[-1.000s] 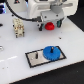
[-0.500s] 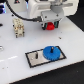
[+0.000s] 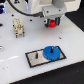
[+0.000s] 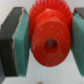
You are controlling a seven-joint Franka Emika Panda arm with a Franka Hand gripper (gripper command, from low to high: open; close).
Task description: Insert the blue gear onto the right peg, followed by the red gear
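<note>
- You have the red gear point(image 4: 48, 37) clamped between the two teal pads point(image 4: 22, 42) of the gripper point(image 4: 47, 42); the pads press on its toothed rim from both sides, so the fingers are closed only as far as the gear's width.
- In the wrist view the gear fills the space between the fingers and hides nearly everything beneath it; you see only a blurred white surface and a thin pale vertical line below the hub, too faint to name.
- In the exterior view the gripper point(image 3: 52, 22) hangs above the white table point(image 3: 15, 55), and a good part of the red gear point(image 3: 51, 23) shows between the fingers.
- The blue gear point(image 3: 49, 52) lies flat on the black-rimmed plate point(image 3: 35, 58), below the fingers and well apart from them.
- You can make out the right peg: its dark tip shows in the hole in the middle of the blue gear.
</note>
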